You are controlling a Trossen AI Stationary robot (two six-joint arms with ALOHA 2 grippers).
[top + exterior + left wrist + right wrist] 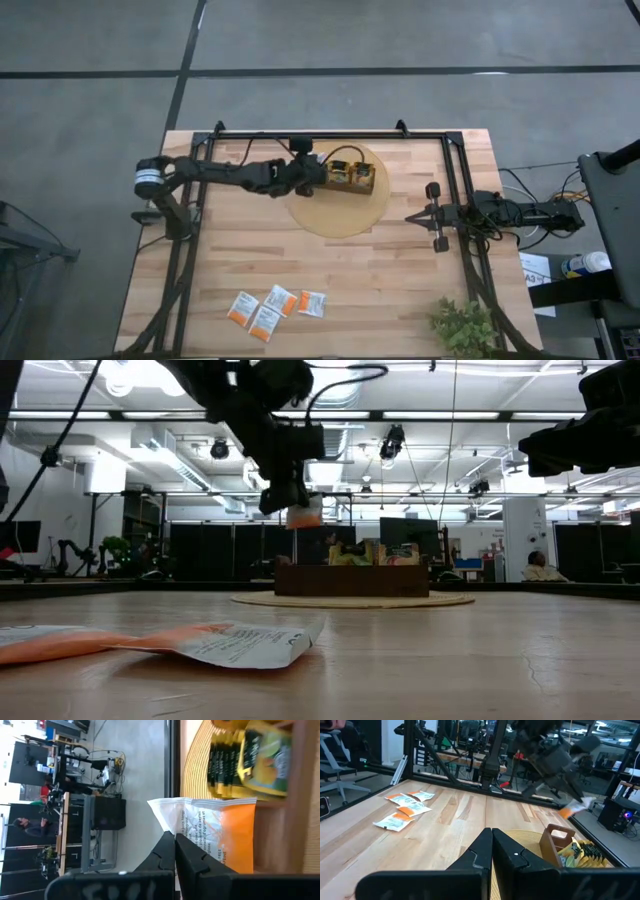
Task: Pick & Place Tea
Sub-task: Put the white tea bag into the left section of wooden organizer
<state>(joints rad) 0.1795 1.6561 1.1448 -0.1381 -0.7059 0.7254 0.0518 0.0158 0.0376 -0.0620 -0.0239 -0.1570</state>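
My left gripper [318, 172] reaches from the table's left over the left end of the brown wooden tray [366, 186]. It is shut on a white-and-orange tea packet [220, 835], also seen above the tray in the low view [305, 516]. The tray stands on a round woven mat [335, 215] and holds yellow-green packets [252, 757] standing on edge. Several white-and-orange packets [272, 308] lie flat near the table's near edge. My right gripper [492, 842] waits shut above the table's right side [436, 216]. My left gripper pinches the packet's white end [186, 827] between its two fingers. The fingers [165, 850] come from the table's left, slanting slightly down. The packet is lifted clear and sticks out past the fingertips over the tray's left end [555, 840].
A small green plant [462, 325] stands at the near right corner. Black frame rails [330, 133] run along the far edge and both sides. Bare wood lies between the mat and the loose packets. One packet [240, 645] lies close to the low camera.
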